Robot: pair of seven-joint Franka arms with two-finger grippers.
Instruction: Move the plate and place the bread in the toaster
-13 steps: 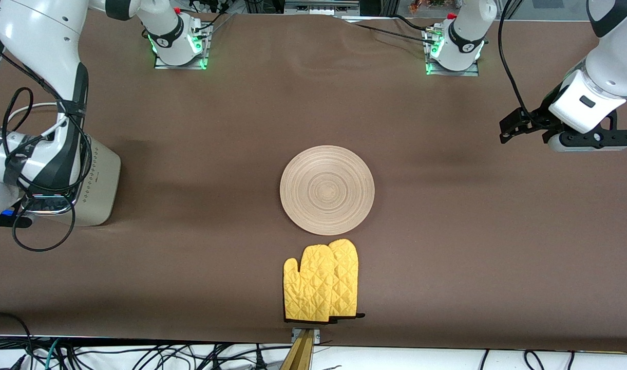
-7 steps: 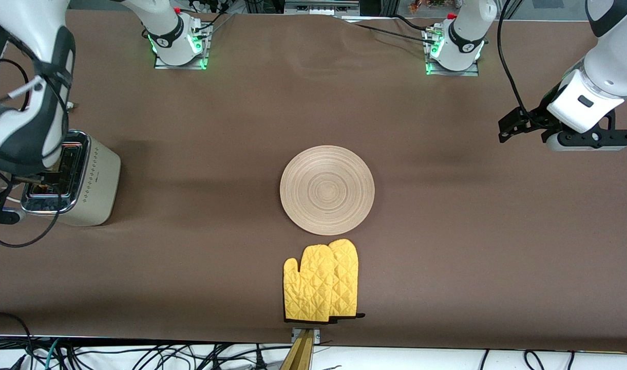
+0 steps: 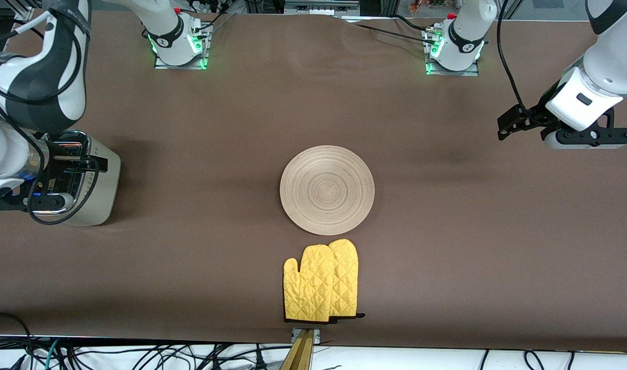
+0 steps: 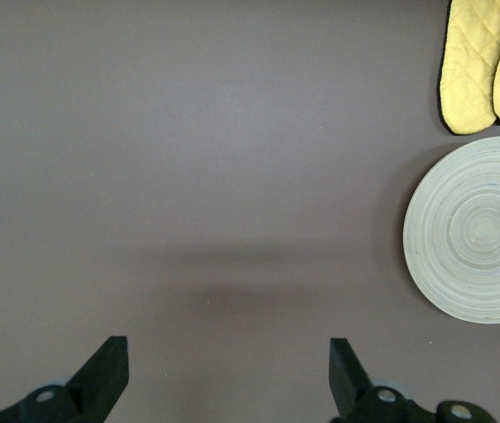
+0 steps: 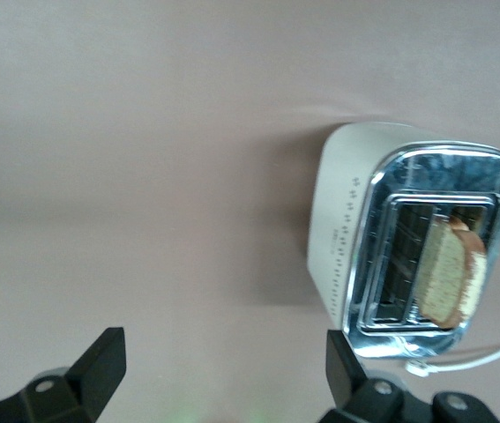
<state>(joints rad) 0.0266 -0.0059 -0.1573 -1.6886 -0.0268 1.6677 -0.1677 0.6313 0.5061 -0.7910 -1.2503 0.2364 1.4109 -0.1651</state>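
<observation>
The bread (image 5: 448, 275) stands in the toaster (image 5: 348, 220). The right gripper (image 5: 219, 374) above it and the waiting left gripper (image 4: 229, 379) over the bare table both have their fingers apart, holding nothing.

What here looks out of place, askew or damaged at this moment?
Nothing stands out. The bread stands in a slot of the toaster, the plate lies flat mid-table, and the yellow oven mitts lie neatly side by side. The right gripper and left gripper are open and empty.
</observation>
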